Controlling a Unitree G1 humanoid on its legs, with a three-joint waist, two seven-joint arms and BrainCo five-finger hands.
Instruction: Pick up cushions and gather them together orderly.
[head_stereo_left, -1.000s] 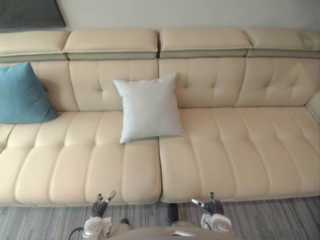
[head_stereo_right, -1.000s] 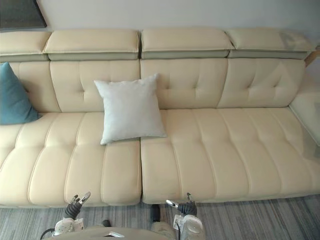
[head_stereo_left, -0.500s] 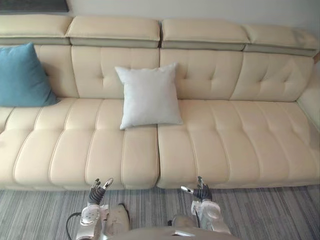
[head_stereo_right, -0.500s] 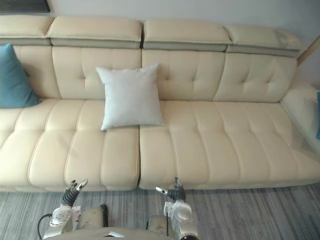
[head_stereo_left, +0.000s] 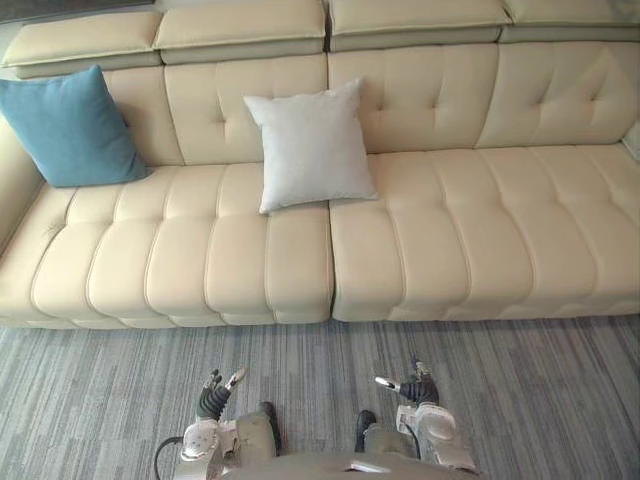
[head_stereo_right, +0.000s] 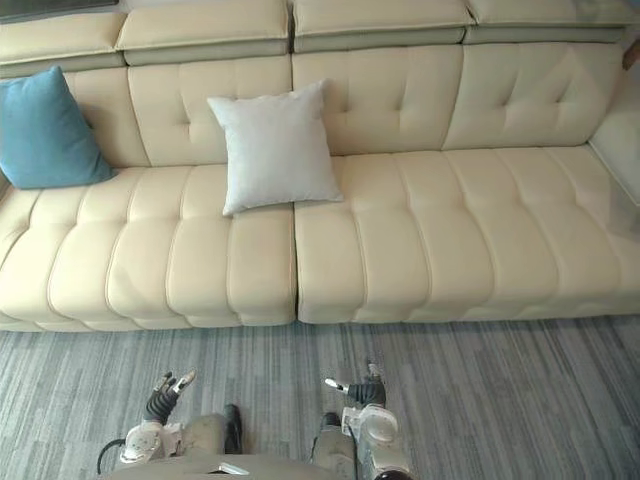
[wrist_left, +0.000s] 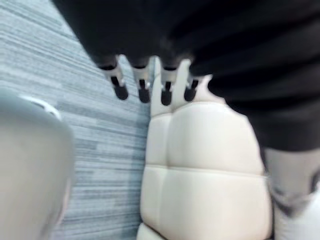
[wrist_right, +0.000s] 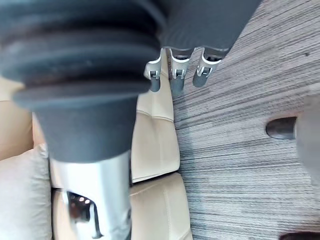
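Left eye view showed two cushions on one sofa (head_stereo_left: 480, 230): a blue cushion (head_stereo_left: 72, 128) and a white cushion (head_stereo_left: 314, 146). The left hand (head_stereo_left: 211, 401) and right hand (head_stereo_left: 417, 391) hung loose-fingered and empty.

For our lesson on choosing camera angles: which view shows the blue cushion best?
The left eye view: the blue cushion appears nearly whole, leaning against the back of the sofa at its left end. The right eye view cuts off the cushion's side at the picture's edge. The wrist views face the sofa seat and the carpet instead.
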